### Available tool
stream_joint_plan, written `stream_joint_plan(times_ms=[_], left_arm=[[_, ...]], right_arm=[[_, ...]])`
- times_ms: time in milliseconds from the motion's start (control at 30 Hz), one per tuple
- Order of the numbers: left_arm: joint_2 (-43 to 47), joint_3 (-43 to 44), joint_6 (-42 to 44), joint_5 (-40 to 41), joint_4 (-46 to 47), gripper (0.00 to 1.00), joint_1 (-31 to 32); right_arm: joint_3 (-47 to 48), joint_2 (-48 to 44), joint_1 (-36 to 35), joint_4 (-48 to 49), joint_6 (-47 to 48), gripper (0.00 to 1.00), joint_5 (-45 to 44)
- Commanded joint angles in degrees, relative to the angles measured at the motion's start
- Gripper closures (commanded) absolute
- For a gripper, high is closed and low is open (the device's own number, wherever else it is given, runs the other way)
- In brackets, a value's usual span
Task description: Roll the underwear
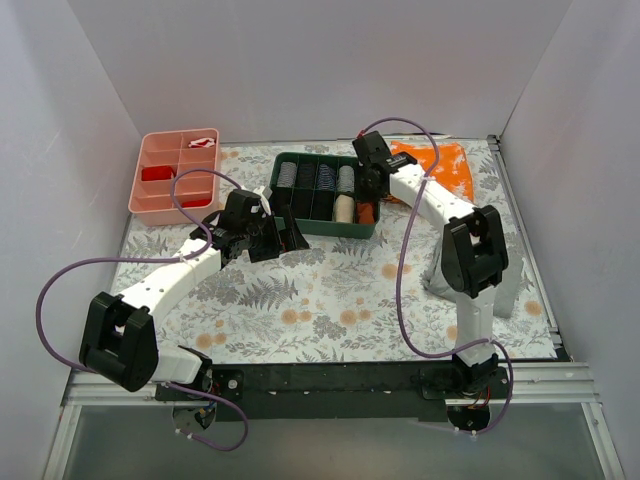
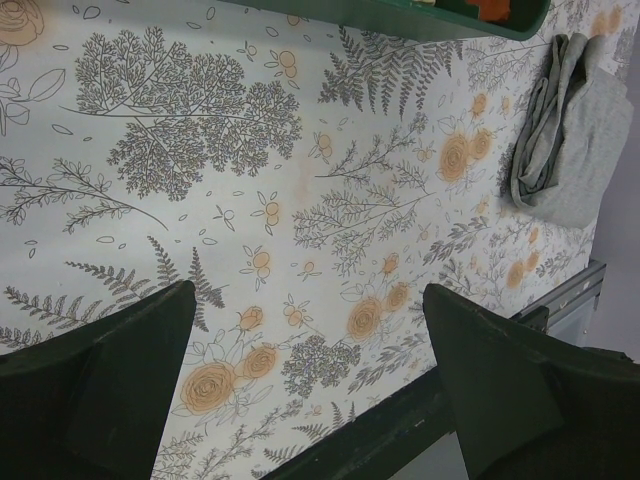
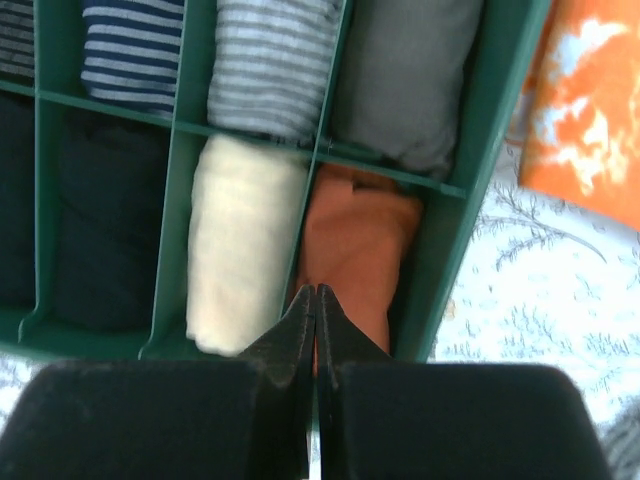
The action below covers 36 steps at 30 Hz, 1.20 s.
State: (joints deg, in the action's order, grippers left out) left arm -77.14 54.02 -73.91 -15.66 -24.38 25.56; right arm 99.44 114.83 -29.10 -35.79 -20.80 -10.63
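The underwear (image 3: 365, 245) is a rust-orange roll lying in the near right compartment of the green tray (image 3: 470, 200); from above the underwear (image 1: 366, 212) shows as a small orange patch at the tray's (image 1: 320, 231) right end. My right gripper (image 3: 316, 290) is shut, its tips together right over the near end of that roll, with no cloth seen between them. In the top view the right gripper (image 1: 371, 193) hangs over that corner of the tray. My left gripper (image 2: 308, 290) stands wide open above bare floral table, holding nothing; in the top view the left gripper (image 1: 290, 236) is just left of the tray.
A cream roll (image 3: 240, 240) fills the compartment beside the underwear, and striped, grey and dark rolls fill the others. A bright orange speckled cloth (image 1: 440, 165) lies right of the tray. A grey cloth (image 2: 570, 130) lies by the right arm. A pink divided box (image 1: 178, 175) stands far left.
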Motion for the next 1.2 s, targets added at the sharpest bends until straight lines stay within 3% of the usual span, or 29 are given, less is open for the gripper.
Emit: stream_joint_plan(times_ms=[0, 400, 700, 933, 1167], left_arm=[[2.3, 0.0, 0.1, 0.4, 0.1, 0.02, -0.4], [2.5, -0.5, 0.3, 1.2, -0.4, 0.02, -0.4], [2.5, -0.5, -0.1, 0.6, -0.1, 0.02, -0.4], [3.3, -1.5, -0.7, 0.4, 0.3, 0.02, -0.4], [3.1, -1.3, -0.6, 0.0, 0.6, 0.02, -0.4]], right_arm=[[5.8, 4.8, 0.8, 2.1, 0.8, 0.99, -1.4], [4.2, 10.2, 1.3, 7.7, 2.7, 0.98, -1.6], [10.4, 10.6, 2.0, 3.5, 6.0, 0.92, 1.5], [-1.6, -1.9, 2.0, 10.9, 4.5, 0.89, 2.1], [-6.0, -3.6, 1.9, 5.8, 2.5, 0.92, 2.3]])
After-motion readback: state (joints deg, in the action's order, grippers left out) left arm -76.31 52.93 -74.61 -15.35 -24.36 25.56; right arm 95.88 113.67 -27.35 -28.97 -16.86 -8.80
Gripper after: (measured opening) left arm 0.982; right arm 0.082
